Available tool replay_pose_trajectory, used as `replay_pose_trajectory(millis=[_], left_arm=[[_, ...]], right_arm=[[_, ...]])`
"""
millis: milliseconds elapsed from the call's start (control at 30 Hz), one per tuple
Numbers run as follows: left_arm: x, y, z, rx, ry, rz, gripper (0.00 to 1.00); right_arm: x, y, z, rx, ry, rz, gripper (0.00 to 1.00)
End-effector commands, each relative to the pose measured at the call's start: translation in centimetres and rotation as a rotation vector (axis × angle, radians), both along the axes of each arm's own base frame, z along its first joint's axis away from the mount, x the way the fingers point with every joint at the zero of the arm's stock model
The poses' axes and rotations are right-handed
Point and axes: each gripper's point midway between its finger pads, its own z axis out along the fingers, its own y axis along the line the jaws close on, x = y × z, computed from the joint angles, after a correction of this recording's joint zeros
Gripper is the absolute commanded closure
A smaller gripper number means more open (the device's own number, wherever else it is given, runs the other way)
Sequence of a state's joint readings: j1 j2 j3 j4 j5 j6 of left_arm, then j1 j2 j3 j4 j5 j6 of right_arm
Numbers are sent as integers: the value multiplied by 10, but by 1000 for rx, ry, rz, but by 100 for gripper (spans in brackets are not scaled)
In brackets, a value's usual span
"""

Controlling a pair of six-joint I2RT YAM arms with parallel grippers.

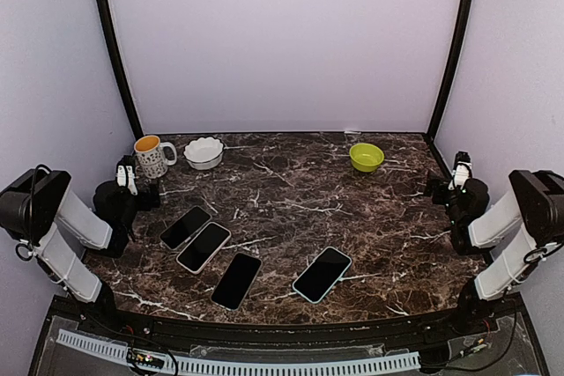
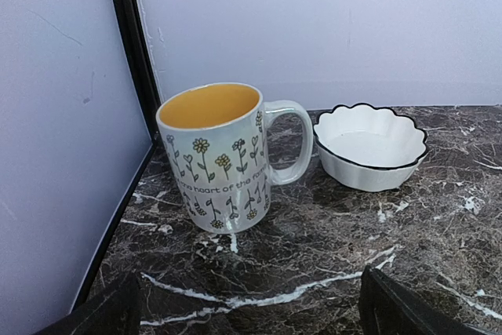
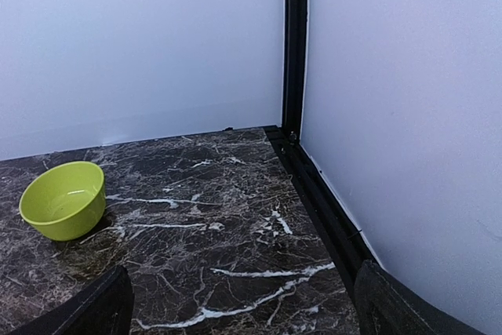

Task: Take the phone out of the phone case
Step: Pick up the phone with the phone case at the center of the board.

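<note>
Top external: four phones lie on the marble table [image 1: 291, 182] toward its near edge: a black phone [image 1: 186, 227], a phone in a whitish case [image 1: 204, 246], a second black phone [image 1: 236, 280] and a phone in a pale blue case [image 1: 322, 274]. The left gripper [image 1: 128, 178] and right gripper [image 1: 460, 172] sit well apart from them.

Left wrist: fingers [image 2: 102, 315] spread wide, empty, facing a flowered mug [image 2: 220, 158] and scalloped white bowl [image 2: 370, 147].

Right wrist: fingers [image 3: 400, 307] wide, empty, near a green bowl [image 3: 63, 199].
</note>
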State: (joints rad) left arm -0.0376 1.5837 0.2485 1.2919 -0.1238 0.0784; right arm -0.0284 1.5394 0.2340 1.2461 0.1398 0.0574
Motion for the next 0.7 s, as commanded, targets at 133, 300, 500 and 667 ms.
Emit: replay_pose_trajectory(millis=[133,300,500,667], left_arm=[[4,-2,15,9,-18,-12,1],[8,20,45,-82,70,145,1],[7,13,82,-212,213,177,2],[4,-42,78,-203,390,10,2]], right_arm=[[2,-1,10,7,-37,-3,1],[15,2,36,-29,30,-79,1],[32,-4,66,97,169,-173,1],[36,9,65,207,336,-222,1]])
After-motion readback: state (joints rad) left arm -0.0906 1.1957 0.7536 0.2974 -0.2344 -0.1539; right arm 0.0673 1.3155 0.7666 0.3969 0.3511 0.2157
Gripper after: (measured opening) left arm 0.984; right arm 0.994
